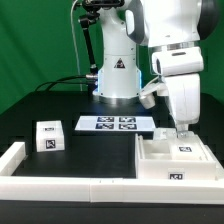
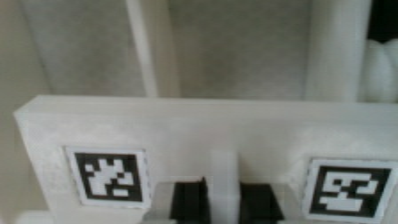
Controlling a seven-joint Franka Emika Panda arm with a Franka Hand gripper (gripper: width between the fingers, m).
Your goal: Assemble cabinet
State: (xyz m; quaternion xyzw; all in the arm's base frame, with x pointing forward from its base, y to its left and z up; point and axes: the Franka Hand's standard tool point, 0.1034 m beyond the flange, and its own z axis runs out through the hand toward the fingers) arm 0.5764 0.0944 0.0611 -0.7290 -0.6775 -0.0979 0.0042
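Observation:
The cabinet body (image 1: 160,165) is a large white box at the exterior view's lower right, with tags on its front. My gripper (image 1: 183,136) reaches straight down into it from above. In the wrist view a white cabinet panel (image 2: 196,125) with two square tags fills the picture's lower half. A narrow white rib (image 2: 222,170) of this panel runs between my two black fingers (image 2: 185,202). My gripper (image 2: 222,203) is shut on that rib. A small white tagged block (image 1: 47,137) lies apart at the exterior view's left.
The marker board (image 1: 112,124) lies flat in the middle, in front of the arm's base (image 1: 115,75). A long low white border rail (image 1: 20,163) runs along the front and left of the black table. Green curtain stands behind.

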